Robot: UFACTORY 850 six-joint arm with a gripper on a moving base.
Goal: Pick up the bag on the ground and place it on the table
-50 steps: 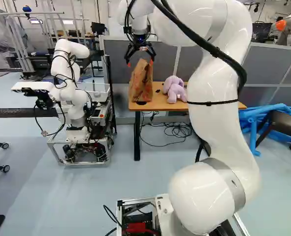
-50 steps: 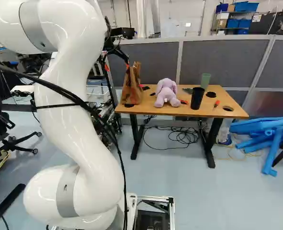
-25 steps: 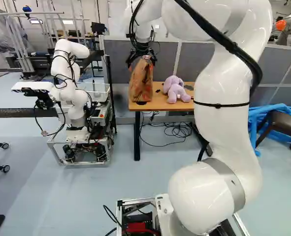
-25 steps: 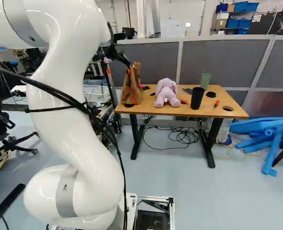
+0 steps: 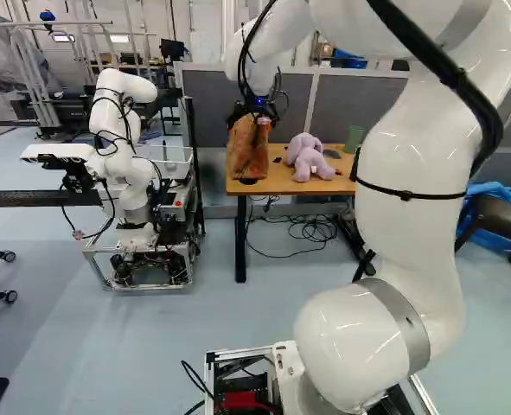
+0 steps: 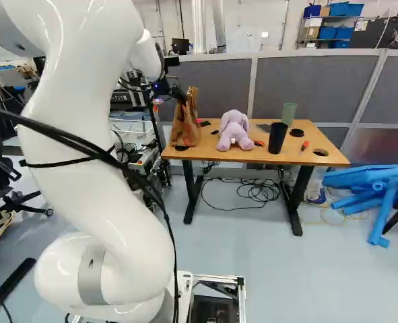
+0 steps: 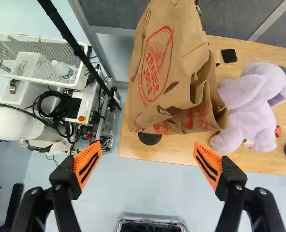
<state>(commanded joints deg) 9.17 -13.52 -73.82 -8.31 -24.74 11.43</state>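
Although the bag [image 7: 172, 72] is named in the task as a thing on the ground, it is seen standing upright on the table [image 6: 219, 154], close to the table's left end in the right base view, with the purple plush toy [image 6: 234, 130] beside it. The lift and the placing can therefore be judged as done, and the bag seems to be borne by the tabletop alone. In the wrist view the 2 fingers are spread wide, their orange pads [image 7: 87, 164] well apart, and nothing is gripped between them; the bag is seen ahead of the gripper [image 7: 148, 145], and no contact with it can be made out there.

What is left is judged to be small: the gripper needs only to be drawn clear, slowly, so that the paper top is not caught and the bag is not tipped or dragged.

The white arm [image 5: 419, 233] is raised high from its joint and bent over at the top, its far part being reached out toward the bag's end of the table. The gripper is held near the bag's upper part, its fingers angled forward and down.
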